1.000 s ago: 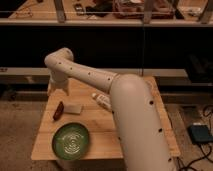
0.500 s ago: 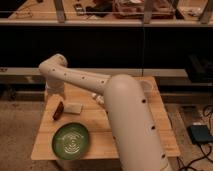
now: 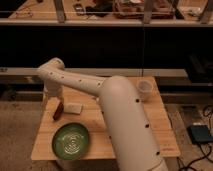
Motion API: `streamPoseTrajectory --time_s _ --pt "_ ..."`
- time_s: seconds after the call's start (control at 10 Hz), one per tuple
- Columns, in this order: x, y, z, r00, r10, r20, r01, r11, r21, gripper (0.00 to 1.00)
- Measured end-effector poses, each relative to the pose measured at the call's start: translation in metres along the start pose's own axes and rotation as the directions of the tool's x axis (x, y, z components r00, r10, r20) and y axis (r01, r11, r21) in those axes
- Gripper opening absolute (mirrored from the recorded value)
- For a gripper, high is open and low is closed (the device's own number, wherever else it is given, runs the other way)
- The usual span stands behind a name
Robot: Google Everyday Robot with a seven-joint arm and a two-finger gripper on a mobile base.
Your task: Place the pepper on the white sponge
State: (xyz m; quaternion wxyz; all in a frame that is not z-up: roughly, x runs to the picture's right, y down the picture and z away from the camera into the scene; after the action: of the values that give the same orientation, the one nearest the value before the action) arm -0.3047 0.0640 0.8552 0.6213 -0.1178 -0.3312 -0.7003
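Note:
The pepper, slim and dark red, lies slanted on the left part of the wooden table. Just to its right lies the white sponge, a small flat off-white pad, a narrow gap apart from the pepper. My pale arm reaches from the lower right up to a bend at the far left, then drops toward the table. The gripper is at the arm's lower end, directly above the pepper's upper tip and left of the sponge. The wrist covers most of the gripper.
A green plate sits near the table's front left corner, below the pepper and sponge. A pale cup stands at the back right. My arm's thick segment crosses the table's middle. A dark shelf unit stands behind the table, and a grey box lies on the floor at right.
The arm's bend has swung left and sunk toward the table's left side, bringing the gripper down over the pepper. Pepper, sponge and plate stay where they were.

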Motion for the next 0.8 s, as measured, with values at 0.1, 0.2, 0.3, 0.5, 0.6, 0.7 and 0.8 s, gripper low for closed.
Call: streamPoseTrajectory --time_s 0.1,0.2,0.3,0.5,0.6,0.7,0.8 --pt "0.0 -0.001 0.008 1.0 -0.002 0.005 0.002 1.0 0.001 0.65" --pt "0.0 -0.001 0.013 1.0 -0.013 0.007 0.013 1.0 -0.001 0.65" --pt "0.0 -0.001 0.02 1.0 -0.026 0.008 0.026 1.0 -0.008 0.65" --pt "0.0 0.001 0.03 0.999 -0.038 0.011 0.038 0.999 -0.022 0.65" --pt "-0.001 0.003 0.035 0.999 -0.04 0.014 0.04 0.999 -0.028 0.65" --pt "-0.002 0.005 0.041 0.999 -0.041 0.019 0.041 0.999 -0.033 0.65" --pt "-0.003 0.006 0.044 0.999 -0.041 0.022 0.042 0.998 -0.036 0.65"
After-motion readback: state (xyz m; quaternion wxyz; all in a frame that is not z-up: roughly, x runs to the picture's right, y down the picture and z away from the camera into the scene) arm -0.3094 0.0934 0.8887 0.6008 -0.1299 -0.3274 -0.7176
